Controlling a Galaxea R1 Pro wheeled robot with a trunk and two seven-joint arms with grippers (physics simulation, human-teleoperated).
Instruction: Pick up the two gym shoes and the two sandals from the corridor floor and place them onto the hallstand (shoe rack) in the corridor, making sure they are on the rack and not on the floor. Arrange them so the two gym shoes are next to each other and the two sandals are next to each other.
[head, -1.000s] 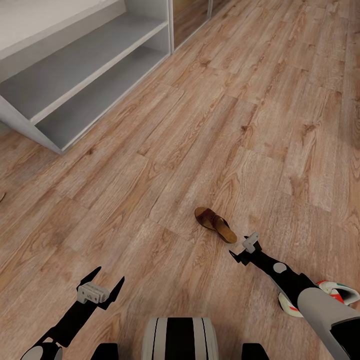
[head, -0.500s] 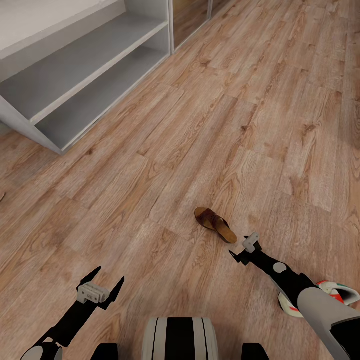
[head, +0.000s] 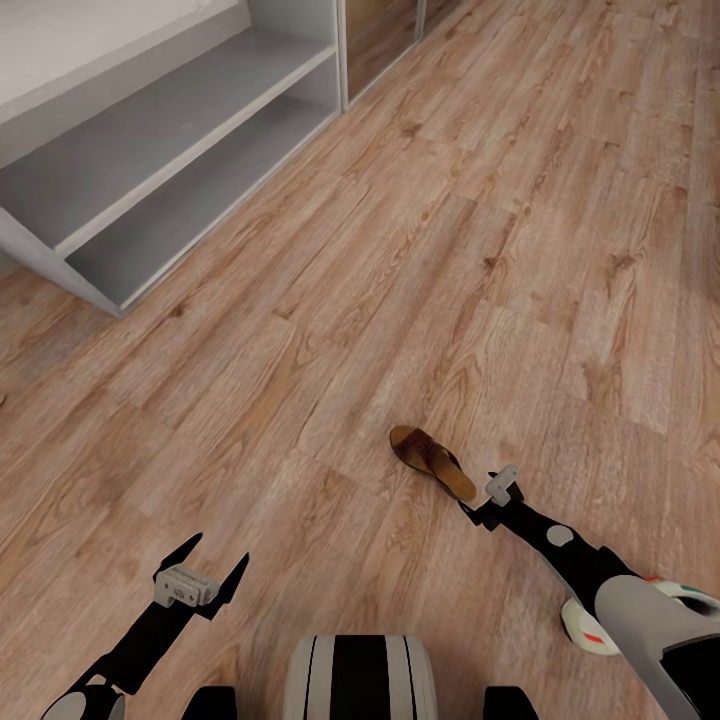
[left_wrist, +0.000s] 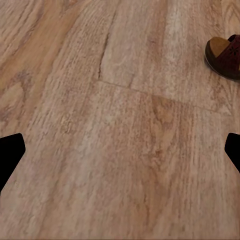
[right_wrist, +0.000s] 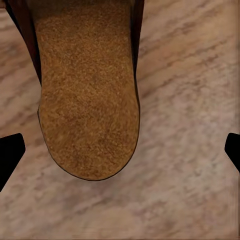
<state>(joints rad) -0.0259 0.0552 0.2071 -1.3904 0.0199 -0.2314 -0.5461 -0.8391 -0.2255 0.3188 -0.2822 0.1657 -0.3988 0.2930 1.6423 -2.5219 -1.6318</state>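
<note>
Sandal (head: 432, 463) of dark brown leather lies flat on the corridor floor (head: 420, 250), its wide perforated strap toward the far end and its rounded tan heel nearest the robot. In the right wrist view the footbed (right_wrist: 87, 95) looks grainy, like suede, with a smooth curved rim. The right gripper (head: 490, 500) hovers just beside that heel, jaws spread wide and holding nothing. A gym shoe (head: 640, 615), white with red-orange patches and a touch of green, sits on the floor near the robot's right side, partly hidden behind the grey forearm. The left gripper (head: 200, 570) hangs well apart to the left, its two black pointed fingers (head: 180, 552) also wide open and empty. The floor is light brown wood-grain planking with visible seams. At the far left stands the hallstand (head: 190, 120), a low light-grey unit with flat matte shelves in two long open compartments.
</note>
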